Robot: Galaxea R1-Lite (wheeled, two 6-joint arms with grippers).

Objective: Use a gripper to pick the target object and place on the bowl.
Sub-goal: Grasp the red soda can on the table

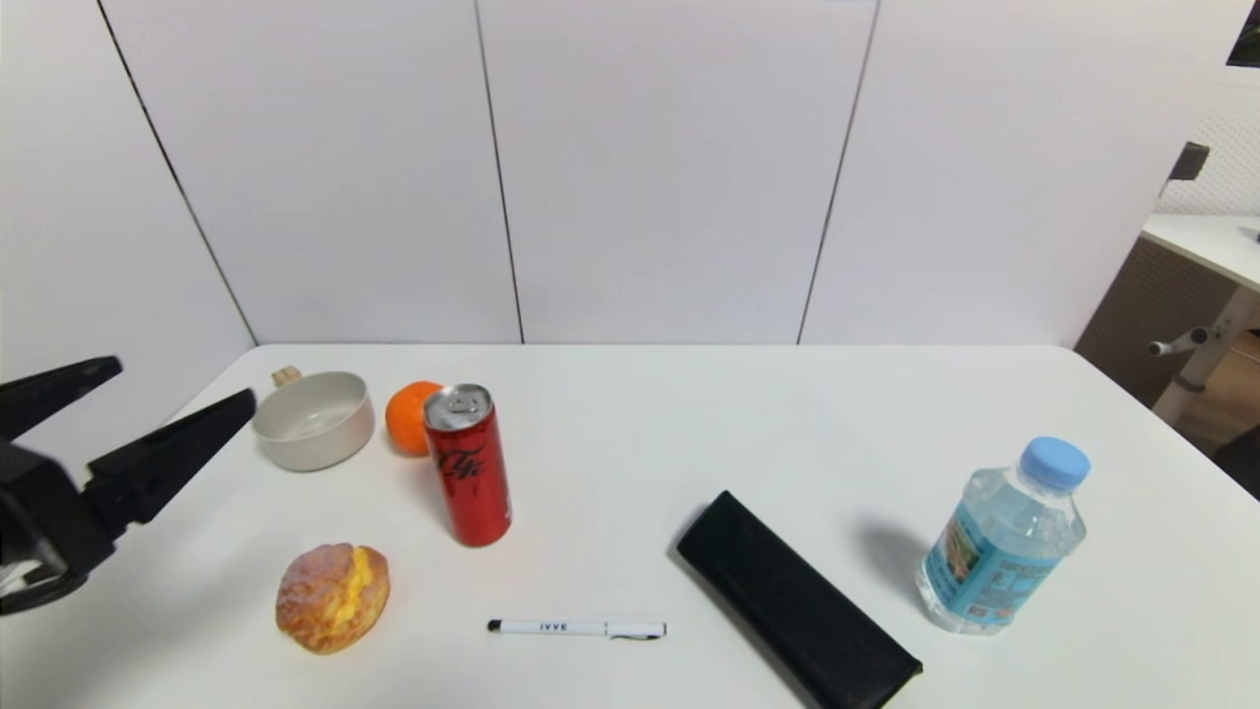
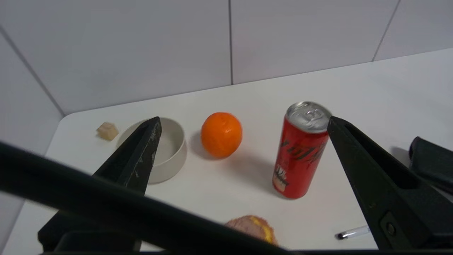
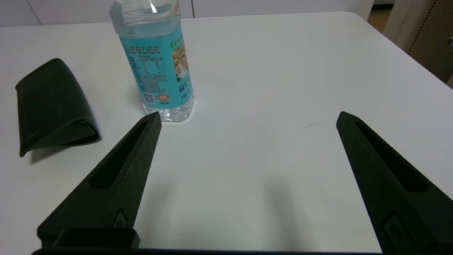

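Note:
The tall red soda can (image 1: 470, 465) stands upright on the white table, right of the orange; it also shows in the left wrist view (image 2: 300, 150). The beige bowl (image 1: 313, 419) with a separate small wooden block behind it sits at the back left, empty, also in the left wrist view (image 2: 170, 150). My left gripper (image 1: 177, 386) is open and empty at the table's left edge, above it, left of the bowl and apart from the can; in its own view (image 2: 244, 120) the jaws stand wide. My right gripper (image 3: 247, 118) is open and empty over bare table near the water bottle; it is out of the head view.
An orange (image 1: 410, 418) lies between bowl and can. A bread roll (image 1: 333, 597) lies at the front left, a white pen (image 1: 576, 627) at the front, a black case (image 1: 797, 601) right of it, and a water bottle (image 1: 1004, 542) at the right.

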